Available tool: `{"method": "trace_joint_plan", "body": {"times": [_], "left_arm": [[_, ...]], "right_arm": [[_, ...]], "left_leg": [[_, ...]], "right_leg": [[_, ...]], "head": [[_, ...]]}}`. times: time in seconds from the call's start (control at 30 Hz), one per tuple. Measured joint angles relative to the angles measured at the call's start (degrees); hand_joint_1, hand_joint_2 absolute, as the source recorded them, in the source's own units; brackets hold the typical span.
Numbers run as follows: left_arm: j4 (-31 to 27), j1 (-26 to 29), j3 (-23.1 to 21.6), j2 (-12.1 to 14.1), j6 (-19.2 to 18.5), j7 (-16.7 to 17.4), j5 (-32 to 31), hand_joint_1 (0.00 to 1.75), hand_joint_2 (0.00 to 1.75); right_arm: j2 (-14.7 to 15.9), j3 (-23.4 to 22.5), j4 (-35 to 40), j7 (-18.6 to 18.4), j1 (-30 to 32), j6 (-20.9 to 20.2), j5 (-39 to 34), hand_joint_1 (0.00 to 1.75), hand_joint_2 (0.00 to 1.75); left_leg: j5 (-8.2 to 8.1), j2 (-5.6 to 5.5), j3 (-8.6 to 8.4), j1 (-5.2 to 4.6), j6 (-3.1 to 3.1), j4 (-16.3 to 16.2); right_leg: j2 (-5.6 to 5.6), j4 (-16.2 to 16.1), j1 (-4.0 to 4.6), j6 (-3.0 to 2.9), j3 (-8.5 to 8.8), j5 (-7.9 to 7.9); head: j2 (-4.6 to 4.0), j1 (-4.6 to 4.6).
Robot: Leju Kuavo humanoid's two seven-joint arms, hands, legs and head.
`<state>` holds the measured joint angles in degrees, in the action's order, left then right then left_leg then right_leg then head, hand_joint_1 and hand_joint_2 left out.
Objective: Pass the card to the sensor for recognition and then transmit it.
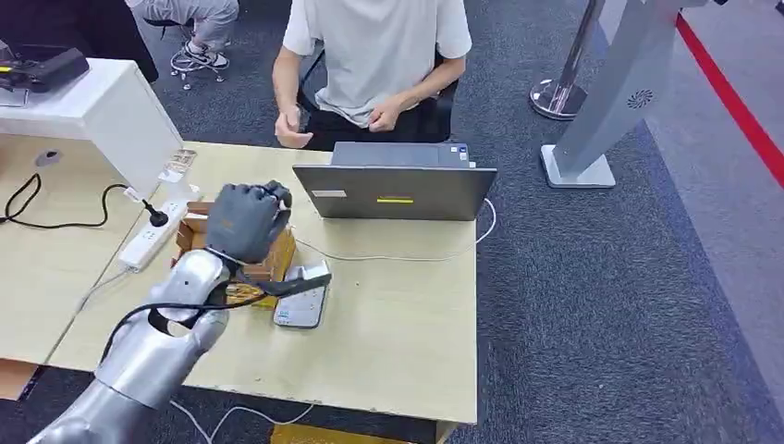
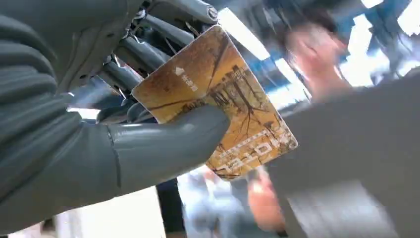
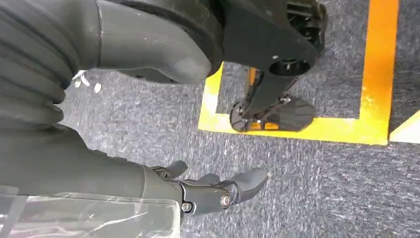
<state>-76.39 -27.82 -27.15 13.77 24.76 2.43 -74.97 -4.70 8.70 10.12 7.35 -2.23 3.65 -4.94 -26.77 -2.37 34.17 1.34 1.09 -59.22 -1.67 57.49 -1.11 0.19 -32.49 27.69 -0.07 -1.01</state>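
The left hand [image 1: 245, 220] is pinching a card [image 2: 218, 101] under its thumb, arm raised forward (wrist bent upward); the right hand [image 3: 218, 191] is hanging with fingers loosely apart.

The left hand [image 1: 245, 222] holding the brown-and-gold card [image 2: 218, 99] hovers over an open brown cardboard box [image 1: 268, 259], beside a flat grey card sensor [image 1: 303, 298]. Ahead, an open grey laptop [image 1: 396, 190] blocks the way toward the seated person [image 1: 374, 65]. A white power strip [image 1: 148, 239] lies left. Bare light wooden tabletop [image 1: 407, 324] stretches right of the sensor.
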Motion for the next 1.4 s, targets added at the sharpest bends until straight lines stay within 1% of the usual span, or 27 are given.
{"method": "trace_joint_plan", "body": {"times": [0.03,0.1,0.2,0.23,0.47,0.5,0.6,0.7,0.9,0.97,1.03,1.13,1.23,1.3,1.4], "left_arm": [[0.4,-1.12,0.86,0.69,0.9,-0.11,-0.73,1.75,1.75],[1.67,-3.33,2.48,1.95,1.56,-0.44,-1.21,1.75,1.75],[3.1,-5.34,4.27,3.04,1.67,-0.77,-1.45,1.75,1.75],[4.28,-6.4,4.96,3.56,1.47,-0.16,-1.99,1.75,1.75],[9.64,-9.78,6.52,4.75,1.43,-0.11,-1.01,1.75,1.75],[10.42,-9.92,6.69,4.75,1.43,-0.18,-0.99,0.0,1.75],[12.64,-10.37,6.78,4.7,1.47,-0.29,-1.38,0.0,1.75],[14.21,-10.61,6.78,4.46,2.61,-1.05,-1.14,0.0,1.75],[14.97,-10.46,6.78,3.59,3.37,-1.4,-0.94,0.0,1.75],[14.58,-9.76,6.78,3.44,3.37,-2.17,-0.37,0.0,1.75],[11.6,-7.26,6.76,3.41,2.87,-2.91,0.28,0.0,1.75],[4.3,-1.9,6.45,3.28,-0.25,-2.72,0.32,0.0,1.75],[-0.51,1.4,6.06,3.31,-1.89,-2.75,0.78,0.0,1.75],[-4.53,4.2,5.49,3.77,-2.93,-3.72,1.68,0.0,1.75],[-11.48,9.79,4.24,4.73,-3.34,-3.87,2.07,0.0,1.75]], "right_arm": [[0.0,0.02,0.0,-0.07,-0.03,0.09,0.22,0.0,1.75],[0.0,0.07,0.0,-0.35,-0.15,0.18,0.51,0.0,1.75],[0.0,0.09,0.0,-0.53,-0.15,0.18,0.64,0.0,1.75],[0.0,0.13,0.0,-0.59,-0.21,0.11,0.7,0.0,1.75],[0.0,0.11,0.0,-1.38,-0.4,-0.11,0.7,0.0,1.75],[0.0,0.13,0.02,-1.44,-0.44,-0.26,0.72,0.0,1.75],[0.0,0.13,0.0,-1.53,-0.41,-0.61,0.75,0.0,1.75],[0.0,0.13,0.02,-1.53,-0.48,-0.83,0.77,0.0,1.75],[0.0,0.13,0.0,-1.53,-0.46,-0.83,0.75,0.0,1.75],[0.0,0.13,0.02,-1.53,-0.46,-0.63,0.35,0.0,1.75],[0.0,0.02,0.02,-1.55,-0.38,-0.52,-0.31,0.0,1.75],[0.0,-0.39,0.0,-1.44,-0.26,-0.48,-1.22,0.0,1.75],[0.0,-1.0,0.0,-1.38,-0.19,-0.26,-1.85,0.0,1.75],[0.0,-1.59,0.0,-1.33,-0.07,0.07,-2.6,0.0,1.75],[0.0,-2.67,0.0,-0.88,0.33,0.35,-3.82,0.0,1.75]], "left_leg": [[0.01,-0.01,0.0,0.01,0.0,0.0],[0.03,-0.01,0.0,0.02,0.03,0.0],[0.06,-0.02,0.01,0.02,0.02,0.0],[0.06,-0.02,0.02,0.02,0.02,0.0],[0.06,-0.07,0.03,0.0,0.02,0.0],[0.06,-0.04,0.03,0.0,0.02,0.0],[0.06,0.01,0.03,0.0,0.02,-0.01],[0.06,-0.01,0.03,0.0,0.02,-0.01],[0.05,-0.01,0.05,0.0,0.02,0.0],[0.05,0.0,0.05,0.0,0.02,0.0],[0.05,0.02,0.04,0.0,0.02,0.0],[0.01,0.01,0.06,0.0,0.02,0.0],[0.0,0.01,0.09,0.0,0.01,0.0],[-0.03,0.02,0.09,-0.01,0.03,0.01],[-0.04,0.04,0.08,0.0,0.01,0.01]], "right_leg": [[0.02,0.01,0.01,0.0,0.0,0.0],[0.02,0.04,0.01,-0.01,0.0,-0.01],[0.02,0.05,0.01,-0.01,0.0,-0.01],[0.02,0.05,0.01,-0.01,0.0,-0.01],[0.04,0.05,0.0,-0.01,-0.01,0.0],[0.03,0.05,0.0,-0.01,-0.02,-0.01],[-0.03,0.05,0.0,-0.01,-0.06,-0.02],[-0.01,0.05,0.0,-0.01,-0.06,-0.01],[0.0,0.04,0.0,-0.01,-0.06,-0.01],[-0.01,0.04,0.0,-0.01,-0.06,-0.01],[-0.03,0.04,-0.01,-0.01,-0.06,-0.01],[-0.03,0.03,-0.01,0.0,-0.08,0.01],[-0.01,0.03,-0.01,0.0,-0.08,0.02],[-0.03,0.03,-0.01,-0.01,-0.08,0.02],[-0.06,0.02,-0.01,0.0,-0.11,0.05]], "head": [[0.0,-0.02],[0.0,0.0],[0.0,-0.02],[0.0,-0.02],[0.0,-0.04],[0.0,-0.02],[0.0,0.0],[0.0,0.0],[0.0,-0.02],[0.0,0.0],[0.0,0.0],[0.0,0.0],[0.0,-0.02],[0.0,-0.02],[0.0,-0.02]]}}
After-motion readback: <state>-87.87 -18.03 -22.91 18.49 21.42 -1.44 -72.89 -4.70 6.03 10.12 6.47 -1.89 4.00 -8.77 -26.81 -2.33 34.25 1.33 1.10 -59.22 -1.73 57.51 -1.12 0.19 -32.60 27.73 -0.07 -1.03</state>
